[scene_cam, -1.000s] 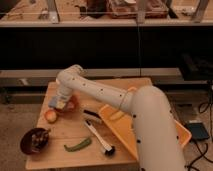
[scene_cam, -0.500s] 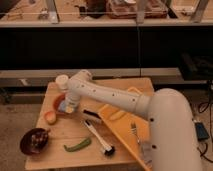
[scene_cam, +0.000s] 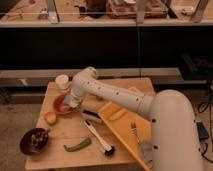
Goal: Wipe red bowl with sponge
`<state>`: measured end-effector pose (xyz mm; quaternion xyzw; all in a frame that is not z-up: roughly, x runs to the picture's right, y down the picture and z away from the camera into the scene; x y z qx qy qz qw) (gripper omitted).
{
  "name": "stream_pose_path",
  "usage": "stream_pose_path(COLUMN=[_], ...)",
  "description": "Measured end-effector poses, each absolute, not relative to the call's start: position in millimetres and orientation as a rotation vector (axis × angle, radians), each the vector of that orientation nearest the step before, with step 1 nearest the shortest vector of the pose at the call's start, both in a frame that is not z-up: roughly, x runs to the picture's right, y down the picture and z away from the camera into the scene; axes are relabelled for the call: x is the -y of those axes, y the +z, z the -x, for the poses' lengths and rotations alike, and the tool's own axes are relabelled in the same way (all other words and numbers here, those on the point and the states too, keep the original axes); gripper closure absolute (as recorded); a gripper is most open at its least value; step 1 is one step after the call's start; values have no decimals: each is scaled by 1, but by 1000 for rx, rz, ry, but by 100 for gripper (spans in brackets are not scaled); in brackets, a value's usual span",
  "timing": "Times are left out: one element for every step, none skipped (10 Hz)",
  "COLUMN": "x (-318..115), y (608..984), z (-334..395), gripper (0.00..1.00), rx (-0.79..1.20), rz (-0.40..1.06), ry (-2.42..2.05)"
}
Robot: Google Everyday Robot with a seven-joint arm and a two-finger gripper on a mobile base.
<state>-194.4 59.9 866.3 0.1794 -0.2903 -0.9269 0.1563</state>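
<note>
The red bowl point(scene_cam: 61, 104) sits on the wooden table point(scene_cam: 60, 132) at its left rear, orange-red with a paler inside. My gripper point(scene_cam: 74, 103) is at the bowl's right rim, pointing down into it. It is shut on the sponge point(scene_cam: 73, 105), a small blue-grey block with a yellowish edge that rests against the bowl's inside. The arm point(scene_cam: 115, 96) reaches in from the right and hides the bowl's right edge.
A white cup point(scene_cam: 62, 81) stands just behind the bowl. An orange fruit point(scene_cam: 50, 118) lies in front of it. A dark maroon bowl point(scene_cam: 35, 141), a green pepper point(scene_cam: 77, 145), a black-headed brush point(scene_cam: 100, 140) and a yellow tray point(scene_cam: 125, 131) holding a fork point(scene_cam: 134, 133) lie nearer.
The gripper with the sponge has slid a little to the right across the red bowl, and the arm's elbow has swung with it. The other things have not moved.
</note>
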Motion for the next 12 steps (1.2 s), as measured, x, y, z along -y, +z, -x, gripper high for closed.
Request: stream_pose_path(x=[-53,-44,-38,-37,-39,-41,-42,-42,-41,-45,-51,-57], y=[869,875,882,889,898,905,905,901,888,877,869,864], z=[198,202,207,212,219,228,234,241,253,265,272,273], gripper=[100,100,100,100,100,100,100,100,100,100,100,100], rx=[826,829,843,856,869,873,869,865,855,856,861,862], rz=[-514,-509,-501,-498,-503,-520,-539,-562,-594,-620,-640,-646], ry=[-2652,-2650,-2647,-2644,-2637,-2637,-2645,-2659,-2687,-2716,-2735,-2751])
